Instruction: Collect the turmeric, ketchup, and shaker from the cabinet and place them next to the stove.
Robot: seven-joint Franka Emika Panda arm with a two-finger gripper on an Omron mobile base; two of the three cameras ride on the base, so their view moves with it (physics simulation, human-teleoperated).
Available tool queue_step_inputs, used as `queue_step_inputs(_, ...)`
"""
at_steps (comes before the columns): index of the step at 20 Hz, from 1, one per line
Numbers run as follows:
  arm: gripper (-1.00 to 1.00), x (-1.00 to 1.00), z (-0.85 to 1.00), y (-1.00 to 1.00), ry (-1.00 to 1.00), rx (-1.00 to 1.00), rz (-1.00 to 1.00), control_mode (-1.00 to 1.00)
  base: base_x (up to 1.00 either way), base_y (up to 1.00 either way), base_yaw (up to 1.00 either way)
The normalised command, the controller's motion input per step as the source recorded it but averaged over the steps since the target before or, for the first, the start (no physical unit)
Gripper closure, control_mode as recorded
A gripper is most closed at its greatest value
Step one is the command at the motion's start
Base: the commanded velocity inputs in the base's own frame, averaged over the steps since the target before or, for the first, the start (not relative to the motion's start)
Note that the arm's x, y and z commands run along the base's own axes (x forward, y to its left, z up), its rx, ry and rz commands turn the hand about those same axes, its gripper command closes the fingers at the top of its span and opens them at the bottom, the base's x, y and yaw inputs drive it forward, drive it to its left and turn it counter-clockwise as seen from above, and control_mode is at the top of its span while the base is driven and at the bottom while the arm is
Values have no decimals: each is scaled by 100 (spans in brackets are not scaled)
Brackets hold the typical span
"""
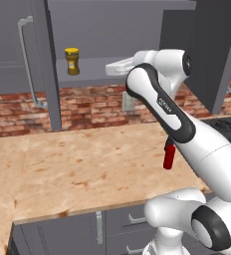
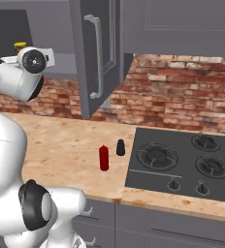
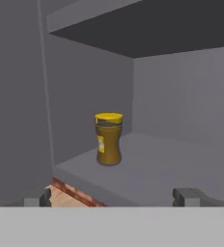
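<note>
Ketchup point(image 2: 104, 158) and shaker point(image 2: 120, 147) are parked by the stove point(image 2: 182, 164), so turmeric point(image 3: 108, 139) is last. Your gripper point(image 3: 115, 197) is wide and empty; reach deeper along the cabinet point(image 3: 181, 169) shelf.

Yellow-lidded turmeric point(image 3: 108, 140), red ketchup point(image 2: 104, 158)

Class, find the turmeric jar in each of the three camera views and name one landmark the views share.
Left base view: turmeric upper left, upright on the cabinet shelf.
Right base view: only its yellow lid at far upper left, above the arm.
Hand view: centre, upright on the shelf.
Shared landmark: the grey shelf.
</note>
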Motion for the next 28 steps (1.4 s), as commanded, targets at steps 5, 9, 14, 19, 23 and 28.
queue_step_inputs(5, -100, 7, 0, 0, 0, 0, 0, -100, 0, 0, 0)
queue_step_inputs(9, -100, 29, 0, 1, 1, 0, 0, -100, 0, 0, 0)
queue_step_inputs(14, -100, 47, 0, 14, 3, 0, 0, -100, 0, 0, 0)
queue_step_inputs(19, -100, 42, 0, 29, 5, 0, 0, -100, 0, 0, 0)
queue_step_inputs(23, -100, 30, 0, 23, 4, 0, 0, -100, 0, 0, 0)
queue_step_inputs(28, -100, 25, 0, 30, 5, 0, 0, -100, 0, 0, 0)
